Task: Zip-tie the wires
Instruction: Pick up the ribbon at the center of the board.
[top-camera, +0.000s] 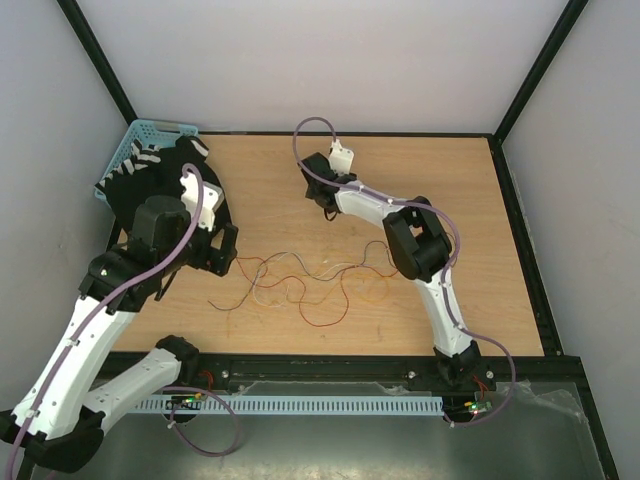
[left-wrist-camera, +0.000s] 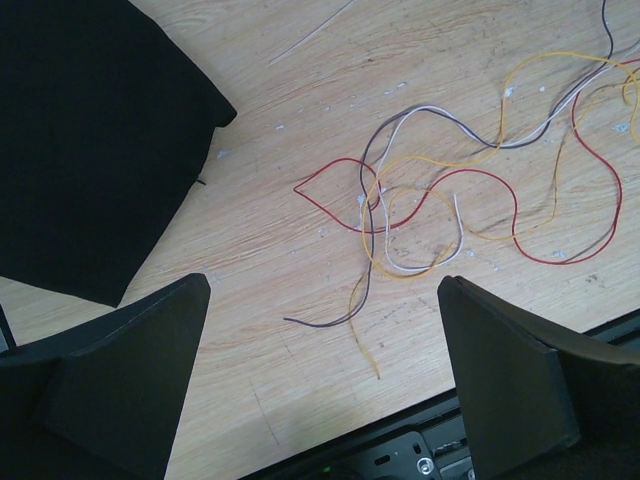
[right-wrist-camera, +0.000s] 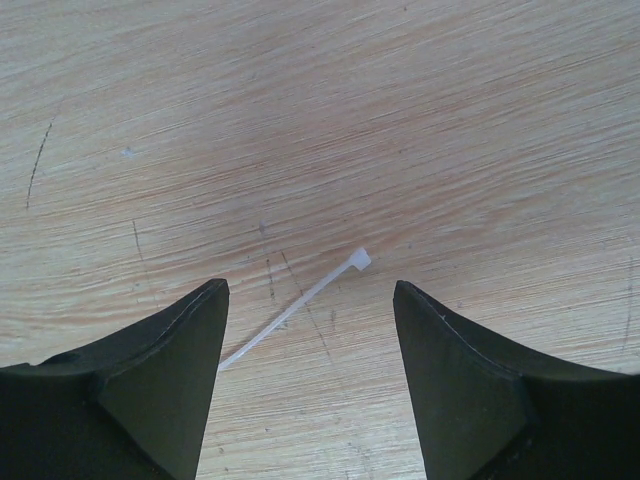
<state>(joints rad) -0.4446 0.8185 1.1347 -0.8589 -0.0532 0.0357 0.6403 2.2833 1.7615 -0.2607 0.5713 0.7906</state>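
We see R claw (right-wrist-camera: 310, 298) spread wide, empty; thin pale plastic zip tie (right-wrist-camera: 298, 308) flat on light wood tabletop (right-wrist-camera: 300, 100) btw its fingers. L claw (left-wrist-camera: 322, 300) released over thin curly red, orange, brown wires (left-wrist-camera: 372, 205).

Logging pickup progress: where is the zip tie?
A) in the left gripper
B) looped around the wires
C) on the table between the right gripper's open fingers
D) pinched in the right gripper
C: the zip tie lies on the table between the spread fingers of the right gripper.

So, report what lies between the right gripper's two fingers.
Only the zip tie, lying flat on the bare wooden table in the gap between the fingers of the open right gripper. The right wrist view shows this.
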